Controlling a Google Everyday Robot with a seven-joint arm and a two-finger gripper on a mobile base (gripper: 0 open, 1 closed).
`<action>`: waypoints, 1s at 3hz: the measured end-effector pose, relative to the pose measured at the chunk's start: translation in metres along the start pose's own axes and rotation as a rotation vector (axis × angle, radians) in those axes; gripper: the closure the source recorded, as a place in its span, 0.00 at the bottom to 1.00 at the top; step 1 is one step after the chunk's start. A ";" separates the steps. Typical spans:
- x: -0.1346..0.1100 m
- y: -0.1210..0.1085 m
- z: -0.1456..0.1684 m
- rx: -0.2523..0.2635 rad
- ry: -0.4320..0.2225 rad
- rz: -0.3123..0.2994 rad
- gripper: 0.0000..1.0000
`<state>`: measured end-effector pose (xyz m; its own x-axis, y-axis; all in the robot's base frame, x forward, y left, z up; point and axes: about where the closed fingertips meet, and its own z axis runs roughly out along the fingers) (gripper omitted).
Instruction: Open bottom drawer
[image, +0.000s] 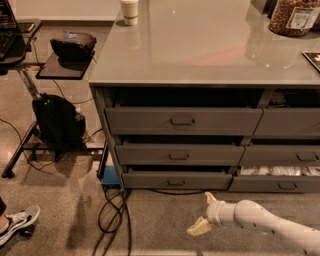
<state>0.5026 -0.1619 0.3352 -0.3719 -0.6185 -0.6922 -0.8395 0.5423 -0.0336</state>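
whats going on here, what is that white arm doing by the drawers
A robot's white arm reaches in from the lower right, its pincer open and low over the floor, holding nothing. The bottom drawer in the left stack lies just above and left of it, handle not yet grasped.

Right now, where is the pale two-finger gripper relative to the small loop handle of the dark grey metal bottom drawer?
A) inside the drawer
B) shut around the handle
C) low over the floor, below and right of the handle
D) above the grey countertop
C: the gripper, fingers spread, hangs over the speckled floor, below and right of the handle of the bottom drawer, touching nothing.
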 end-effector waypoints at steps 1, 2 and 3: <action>0.007 -0.027 0.009 -0.053 -0.033 0.015 0.00; 0.004 -0.048 0.002 -0.037 -0.035 0.015 0.00; 0.014 -0.041 0.025 -0.075 -0.030 0.059 0.00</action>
<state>0.5416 -0.1790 0.3088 -0.4104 -0.5686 -0.7129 -0.8443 0.5324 0.0614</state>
